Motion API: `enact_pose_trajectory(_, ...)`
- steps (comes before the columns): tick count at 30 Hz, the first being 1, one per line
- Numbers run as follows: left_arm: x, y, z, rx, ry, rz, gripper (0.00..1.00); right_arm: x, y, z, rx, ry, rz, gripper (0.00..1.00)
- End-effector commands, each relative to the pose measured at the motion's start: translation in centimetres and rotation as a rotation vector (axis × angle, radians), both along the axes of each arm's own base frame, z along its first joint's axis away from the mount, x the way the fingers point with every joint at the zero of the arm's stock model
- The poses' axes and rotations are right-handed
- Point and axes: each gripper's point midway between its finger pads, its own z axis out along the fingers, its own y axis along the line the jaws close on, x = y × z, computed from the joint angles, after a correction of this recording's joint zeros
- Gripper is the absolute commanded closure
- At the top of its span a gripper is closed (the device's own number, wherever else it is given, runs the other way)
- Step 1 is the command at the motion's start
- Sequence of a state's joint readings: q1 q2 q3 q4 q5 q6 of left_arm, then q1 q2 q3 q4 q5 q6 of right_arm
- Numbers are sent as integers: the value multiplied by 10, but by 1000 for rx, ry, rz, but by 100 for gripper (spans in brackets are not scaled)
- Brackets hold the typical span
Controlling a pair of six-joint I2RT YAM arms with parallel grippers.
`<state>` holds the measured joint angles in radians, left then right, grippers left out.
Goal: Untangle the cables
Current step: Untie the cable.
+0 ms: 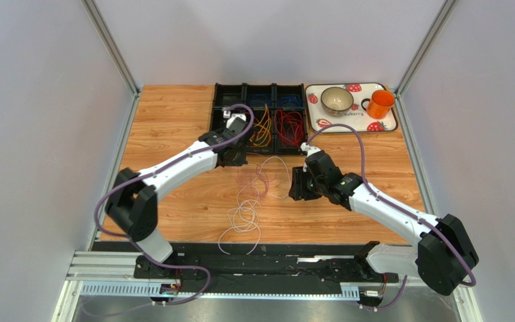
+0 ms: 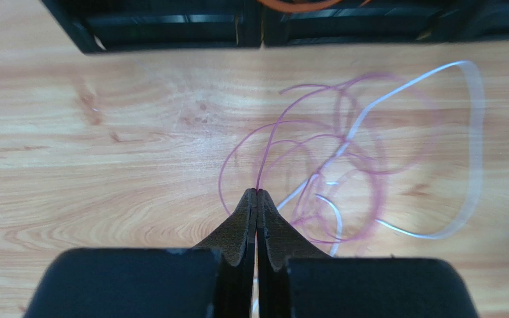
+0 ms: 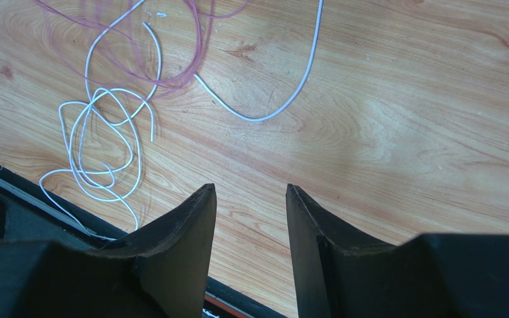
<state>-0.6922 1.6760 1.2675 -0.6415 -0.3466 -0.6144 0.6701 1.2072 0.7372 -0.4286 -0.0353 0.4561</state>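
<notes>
On the wooden table (image 1: 173, 121) between both arms, tangle of thin pink and white cables (image 1: 243, 216), left gripper (image 2: 257, 193) closed tight on one pink cable (image 2: 262, 159) at its tips, right gripper (image 3: 250, 195) spread wide over the wood, holding nothing.

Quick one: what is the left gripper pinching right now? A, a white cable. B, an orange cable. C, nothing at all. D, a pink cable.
D: in the left wrist view the left gripper is shut, and a thin pink cable runs out from between its tips.
</notes>
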Motion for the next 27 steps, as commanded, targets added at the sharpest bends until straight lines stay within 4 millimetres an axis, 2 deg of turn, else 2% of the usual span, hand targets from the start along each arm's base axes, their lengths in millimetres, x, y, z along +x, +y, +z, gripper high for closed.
enact_pose_trajectory(1,3,1,102,-115,-187,-31,100,10,6,12,24,-43,-5,53)
enact_pose_trajectory(5,-9,4,158,-183,-277,-96,100,10,7,12,26,-42,-5,54)
enact_pose_trajectory(6,-13,3,185,-221,-326,-115,100,10,7,11,25,-40,-6,54)
enact_pose_trajectory(8,-22,3,211,-236,-377,-167,100,10,8,11,27,-37,-6,54)
enact_pose_trajectory(9,-26,0,235,-259,-424,-192,100,10,8,10,25,-34,-6,54)
enact_pose_trajectory(12,-40,10,286,-278,-548,-225,100,10,9,10,31,-31,-9,54)
enact_pose_trajectory(15,-40,25,308,-261,-618,-194,100,9,11,11,35,-32,-6,54)
enact_pose_trajectory(18,-35,35,315,-220,-654,-156,100,8,12,12,37,-32,-4,54)
enact_pose_trajectory(25,-29,36,318,-174,-656,-153,100,4,8,12,28,-34,-11,55)
enact_pose_trajectory(27,-27,36,308,-156,-633,-148,100,3,6,13,27,-38,-11,54)
